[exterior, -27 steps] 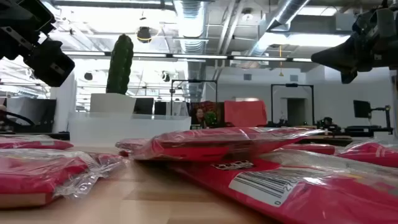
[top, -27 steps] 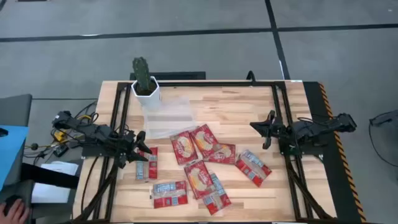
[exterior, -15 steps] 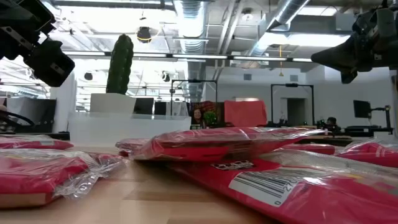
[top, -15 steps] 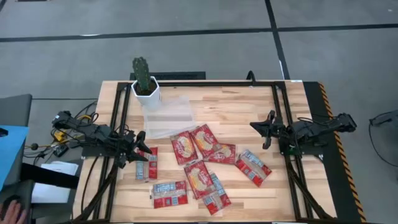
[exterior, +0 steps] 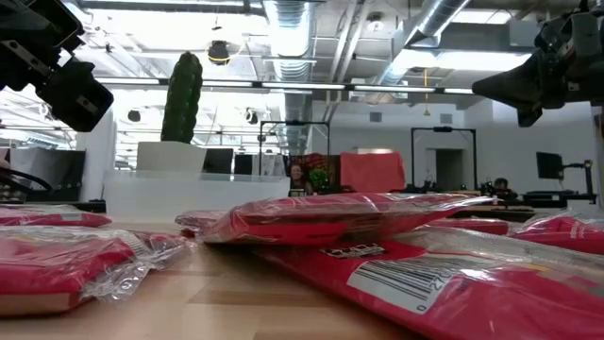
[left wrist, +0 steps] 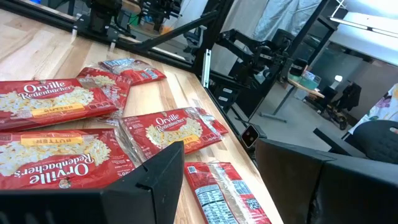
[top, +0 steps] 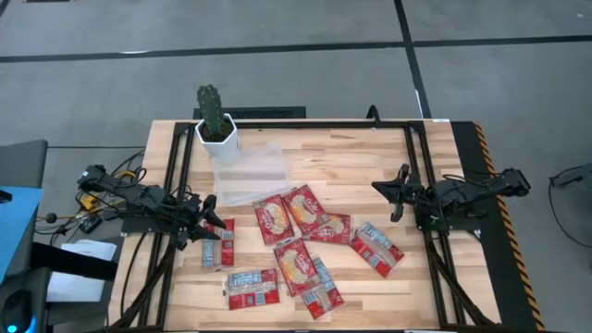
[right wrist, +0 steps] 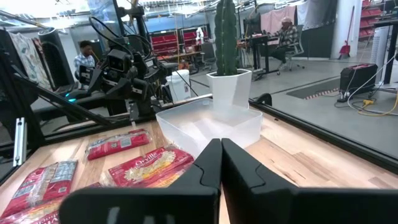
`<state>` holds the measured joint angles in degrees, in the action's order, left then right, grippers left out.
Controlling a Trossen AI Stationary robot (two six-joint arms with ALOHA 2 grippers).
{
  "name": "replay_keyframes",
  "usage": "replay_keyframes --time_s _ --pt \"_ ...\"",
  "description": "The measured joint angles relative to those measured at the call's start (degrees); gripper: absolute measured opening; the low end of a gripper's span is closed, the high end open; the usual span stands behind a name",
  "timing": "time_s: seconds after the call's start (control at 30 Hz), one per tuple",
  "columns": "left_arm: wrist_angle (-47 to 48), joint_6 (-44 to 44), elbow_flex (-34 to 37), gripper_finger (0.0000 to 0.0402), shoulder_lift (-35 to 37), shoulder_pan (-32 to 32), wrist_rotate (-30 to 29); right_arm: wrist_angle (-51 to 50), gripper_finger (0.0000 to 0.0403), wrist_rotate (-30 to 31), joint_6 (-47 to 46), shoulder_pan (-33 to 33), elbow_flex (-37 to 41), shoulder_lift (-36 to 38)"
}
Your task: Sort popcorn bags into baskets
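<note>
The table (top: 351, 166) is pale planked wood with a smooth matt finish. The popcorn bags (top: 305, 211) are glossy, crinkled plastic film over printed red packets. The basket (right wrist: 208, 124) is clear, smooth plastic. The frame rails (top: 416, 176) look like black matt metal.

My two arms were matte black and jointed, with angular black fingers (left wrist: 158, 180). Near the cactus pot (top: 216, 132), my left arm (top: 139, 199) carried yellow and orange cables.
</note>
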<state>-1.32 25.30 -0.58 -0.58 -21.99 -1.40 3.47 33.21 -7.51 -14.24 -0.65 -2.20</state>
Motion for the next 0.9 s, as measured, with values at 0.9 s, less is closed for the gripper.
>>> replay_keyframes --time_s 0.9 --pt "-2.43 5.33 0.0 0.0187 -0.02 0.01 -17.49 0.0 0.0033 -0.01 -0.02 0.0 0.0 0.0"
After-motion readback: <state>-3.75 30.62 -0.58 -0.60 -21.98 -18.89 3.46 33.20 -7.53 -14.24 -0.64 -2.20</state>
